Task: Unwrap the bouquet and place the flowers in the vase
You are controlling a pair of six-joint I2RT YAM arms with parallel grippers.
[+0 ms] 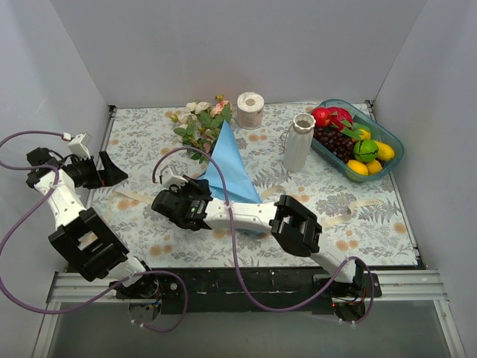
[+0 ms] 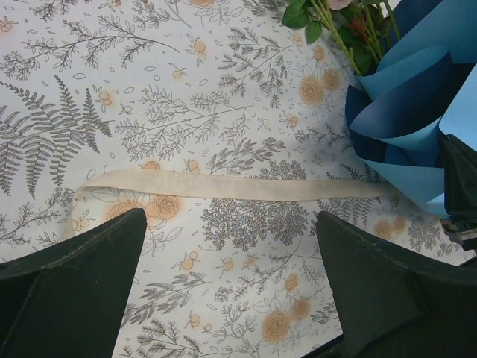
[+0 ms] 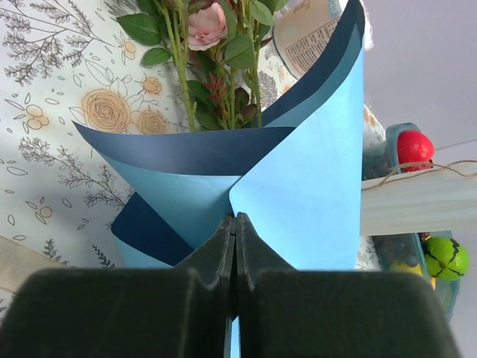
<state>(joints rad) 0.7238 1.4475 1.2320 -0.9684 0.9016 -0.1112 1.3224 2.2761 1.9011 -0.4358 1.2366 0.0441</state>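
Note:
The bouquet (image 1: 226,162) lies in the middle of the table, a cone of dark and light blue paper (image 3: 298,179) with its tip toward me. White and pink flowers (image 1: 203,119) with green leaves stick out of its far end; a pink rose (image 3: 206,26) shows in the right wrist view. My right gripper (image 3: 235,224) is shut on the left edge of the paper. A beige ribbon (image 2: 223,183) lies loose and flat on the cloth, left of the paper. Above it hangs my left gripper (image 2: 231,276), open and holding nothing. The white vase (image 1: 298,142) stands upright to the right of the bouquet.
A teal basket (image 1: 393,149) of fruit sits at the back right, close to the vase. A white toilet-paper roll (image 1: 250,110) stands at the back to the right of the flowers. Grey walls close in the table on three sides.

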